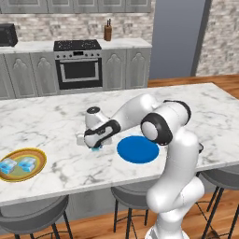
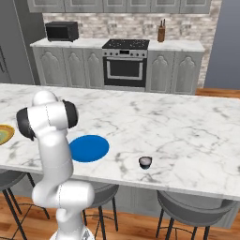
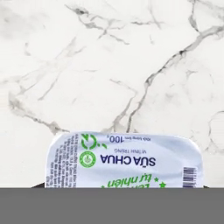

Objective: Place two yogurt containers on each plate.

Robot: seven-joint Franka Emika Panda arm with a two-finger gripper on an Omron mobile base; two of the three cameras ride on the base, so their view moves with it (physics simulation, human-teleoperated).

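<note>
Yogurt container in the end effector's grasp point(image 3: 124, 159): a small, squat, pale-blue cup with a whitish foil top printed in dark blue and green lettering, lying close under the hand camera on the white, grey-veined marble worktop point(image 3: 109, 65). It looks light and thin-walled, so it would likely dent under a hard squeeze, and the smooth plastic may slip. The short side walls below the lid rim seem the sound place to hold, since the foil lid would give way if pressed. In the left base view the end effector point(image 1: 96, 147) stands low over the worktop with a scrap of pale blue showing at its tip, and its jaws are closed in on the cup, just left of the plain bright blue round plate point(image 1: 137, 149), which carries nothing yet.

Farther left, near the worktop's front edge, sits the gold-yellow rimmed round plate with a pale green centre point(image 1: 39, 163), and on it two more pale-blue yogurt cups point(image 1: 17, 165) lie side by side, so that plate looks finished. From the right base view, a fourth small dark-looking cup with a pale top point(image 2: 145, 162) stands alone to the right of the blue plate, well apart from it; its colour is hard to tell.
</note>
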